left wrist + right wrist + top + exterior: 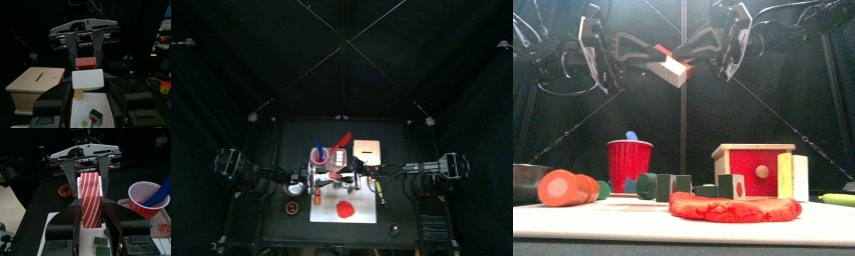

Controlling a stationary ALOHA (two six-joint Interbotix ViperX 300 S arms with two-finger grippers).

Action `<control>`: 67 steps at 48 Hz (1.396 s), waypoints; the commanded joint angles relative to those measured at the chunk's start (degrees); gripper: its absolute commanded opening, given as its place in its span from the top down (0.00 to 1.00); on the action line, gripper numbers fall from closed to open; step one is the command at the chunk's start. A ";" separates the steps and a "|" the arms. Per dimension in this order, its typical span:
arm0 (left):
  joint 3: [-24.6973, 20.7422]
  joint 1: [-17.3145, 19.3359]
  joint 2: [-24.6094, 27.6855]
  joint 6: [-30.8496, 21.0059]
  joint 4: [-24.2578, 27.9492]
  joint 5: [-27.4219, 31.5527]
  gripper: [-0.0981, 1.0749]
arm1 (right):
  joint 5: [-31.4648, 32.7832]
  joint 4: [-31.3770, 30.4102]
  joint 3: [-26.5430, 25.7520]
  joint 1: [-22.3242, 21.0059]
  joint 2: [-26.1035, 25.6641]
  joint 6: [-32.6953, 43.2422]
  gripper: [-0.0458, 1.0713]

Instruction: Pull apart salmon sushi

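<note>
The salmon sushi (pixel 673 68) hangs high above the table between both grippers. It is a white rice block (pixel 87 80) with a red-and-white striped salmon slab (pixel 90 198). My left gripper (pixel 87 86) is shut on the white block. My right gripper (pixel 90 212) is shut on the striped slab. The two grippers face each other tip to tip, left (pixel 655 58) and right (pixel 698 48). The two parts still lie against each other; I cannot tell if there is a gap. In the top view they meet over the table's middle (pixel 342 178).
Below stand a red cup (pixel 629 165) with a blue stick, a wooden box (pixel 754 170) with a red front, a flat red lump (pixel 734 207), an orange ring (pixel 567 187) and green blocks (pixel 660 184). A white mat (pixel 365 212) lies at the front.
</note>
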 commanded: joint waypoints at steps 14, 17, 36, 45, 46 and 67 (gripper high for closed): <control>0.70 0.00 -0.88 0.09 -0.09 -0.62 0.36 | -0.53 0.97 1.32 -0.70 -4.83 0.18 0.53; 0.88 0.00 -0.97 0.18 -0.18 -0.62 0.36 | -0.53 1.41 1.85 -0.70 -5.27 0.26 0.53; 2.64 0.00 -2.20 0.18 -0.18 -0.53 0.36 | -0.53 3.25 7.38 -0.26 -8.61 0.26 0.53; 2.29 0.00 -2.20 0.09 -0.18 -0.44 0.36 | -0.53 3.34 8.44 -0.26 -9.58 0.18 0.53; 2.20 0.00 -2.20 0.09 -0.18 -0.44 0.36 | -0.53 3.25 8.53 -0.26 -9.58 0.18 0.53; 2.11 0.00 -2.20 0.09 -0.18 -0.26 0.36 | -0.09 3.25 8.96 -0.35 -9.93 0.26 0.53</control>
